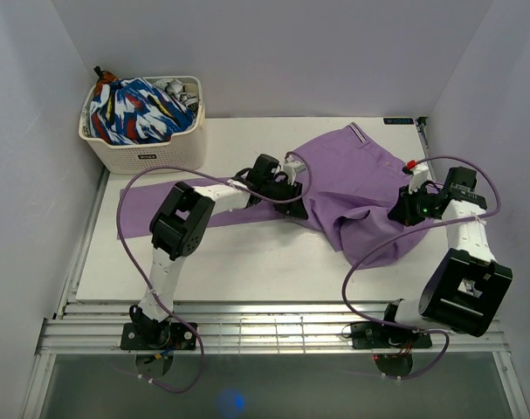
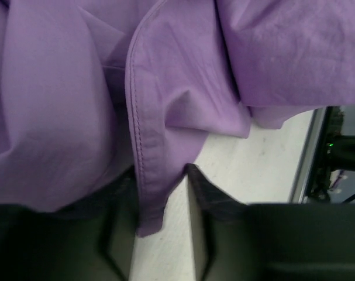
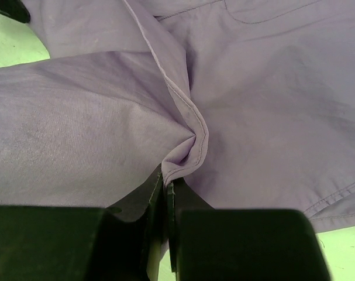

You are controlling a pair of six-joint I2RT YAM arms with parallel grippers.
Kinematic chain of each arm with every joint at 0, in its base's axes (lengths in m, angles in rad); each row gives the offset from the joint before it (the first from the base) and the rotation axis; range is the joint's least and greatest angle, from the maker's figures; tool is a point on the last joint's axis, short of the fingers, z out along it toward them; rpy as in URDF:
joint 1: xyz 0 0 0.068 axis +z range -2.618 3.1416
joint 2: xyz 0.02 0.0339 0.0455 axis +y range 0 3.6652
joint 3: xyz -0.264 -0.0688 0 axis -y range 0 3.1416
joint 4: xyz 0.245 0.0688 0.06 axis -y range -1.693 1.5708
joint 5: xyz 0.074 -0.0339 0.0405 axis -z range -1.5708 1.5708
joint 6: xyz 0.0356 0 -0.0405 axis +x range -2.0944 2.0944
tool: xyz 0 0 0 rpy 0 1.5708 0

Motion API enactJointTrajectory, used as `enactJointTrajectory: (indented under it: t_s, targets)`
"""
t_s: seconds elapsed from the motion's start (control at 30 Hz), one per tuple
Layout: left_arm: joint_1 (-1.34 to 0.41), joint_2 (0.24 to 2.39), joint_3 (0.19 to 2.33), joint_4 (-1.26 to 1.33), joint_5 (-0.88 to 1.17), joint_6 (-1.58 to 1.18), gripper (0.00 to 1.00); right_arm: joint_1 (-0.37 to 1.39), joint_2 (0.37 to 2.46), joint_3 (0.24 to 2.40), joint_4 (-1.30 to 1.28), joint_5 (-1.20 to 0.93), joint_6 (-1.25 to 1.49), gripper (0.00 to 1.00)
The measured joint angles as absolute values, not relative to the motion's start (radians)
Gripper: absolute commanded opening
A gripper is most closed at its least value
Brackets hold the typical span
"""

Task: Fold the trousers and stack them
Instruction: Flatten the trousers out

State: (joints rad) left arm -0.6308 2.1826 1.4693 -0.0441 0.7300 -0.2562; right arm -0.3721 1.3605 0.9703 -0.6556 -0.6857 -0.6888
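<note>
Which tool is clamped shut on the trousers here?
The right tool: its jaws meet on a fold of the lilac trousers. The left tool has jaws apart, a hem lying between them.

— Where could a hand pass on the counter (image 1: 247, 271)?
— Along the bare near strip between the two arm bases, and along the far strip between the basket (image 1: 142, 157) and the waistband.
— And the middle?
— Blocked. The trousers (image 1: 352, 175) spread across it, one leg running left. The left arm (image 1: 190, 218) lies over that leg, and its cable (image 1: 139, 271) loops out leftward.
— The right side?
— Tight. The right arm (image 1: 461, 253) stands at the counter's edge, near the wall (image 1: 500, 105).
— The far left corner?
— The basket fills it, heaped with patterned cloth.
</note>
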Motion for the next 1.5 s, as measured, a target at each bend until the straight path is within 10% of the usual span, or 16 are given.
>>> enactJointTrajectory:
  t_s: [0.1,0.2,0.27,0.37,0.47,0.87,1.27,1.5]
  targets:
    - [-0.635,2.181,1.469,-0.038,0.746,-0.259,0.06,-0.372,1.361,0.970,-0.657,-0.693,-0.694,0.08]
    - [-0.634,2.161,1.468,-0.085,0.726,-0.210,0.00,-0.372,1.357,0.970,-0.666,-0.712,-0.706,0.11]
    - [-0.626,2.119,1.474,-0.178,0.691,-0.149,0.00,-0.372,1.349,0.970,-0.683,-0.727,-0.714,0.25]
    - [-0.592,2.020,1.509,-0.349,0.601,0.013,0.00,-0.362,1.326,0.971,-0.714,-0.756,-0.736,0.75]
    - [-0.532,1.847,1.525,-0.480,0.501,0.234,0.00,-0.340,1.304,0.974,-0.731,-0.766,-0.742,0.94]
    - [-0.386,0.908,0.994,-0.549,0.114,1.000,0.00,-0.263,1.500,1.195,-0.697,-0.655,-0.622,0.82]
    - [-0.231,0.546,0.655,-0.659,-0.023,1.253,0.00,-0.057,1.805,1.147,-0.591,-0.291,-0.551,0.67]
    - [-0.167,0.743,0.526,-0.461,-0.062,1.314,0.00,-0.071,1.815,1.156,-0.525,-0.180,-0.469,0.65]
